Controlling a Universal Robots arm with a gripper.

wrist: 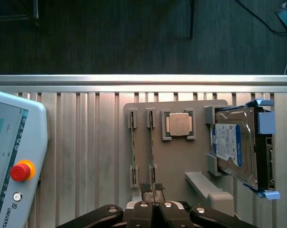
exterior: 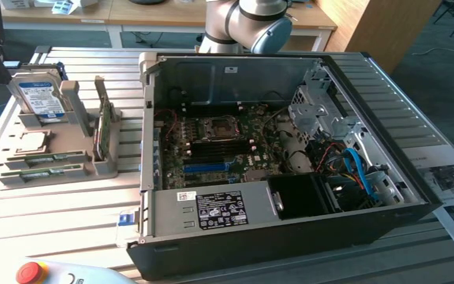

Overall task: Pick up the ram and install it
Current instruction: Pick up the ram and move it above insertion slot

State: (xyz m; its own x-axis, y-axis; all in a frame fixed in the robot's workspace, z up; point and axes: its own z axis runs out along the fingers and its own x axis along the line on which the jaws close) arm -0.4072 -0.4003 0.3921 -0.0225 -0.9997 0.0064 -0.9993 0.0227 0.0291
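Note:
Two ram sticks [exterior: 51, 158] [exterior: 45, 173] lie in the slots of a grey holder [exterior: 104, 168] at the exterior view's left, beside the open computer case [exterior: 290, 236]. In the wrist view the same sticks appear as thin green strips [wrist: 133, 147] [wrist: 152, 148] on the holder [wrist: 181, 161]. My gripper [wrist: 153, 192] hangs high above the holder, shut with nothing between its fingers. Its tips line up with the end of the stick nearer the processor. The motherboard [exterior: 219, 148] with its black memory slots lies inside the case.
The holder also carries a silver hard drive [wrist: 234, 147] [exterior: 39, 97], a processor [wrist: 179, 124] [exterior: 31, 142] and a wider green card on edge [exterior: 101, 127]. A teach pendant with a red button [wrist: 21, 171] lies on the slatted table [wrist: 86, 142]. The arm's elbow [exterior: 250, 21] stands behind the case.

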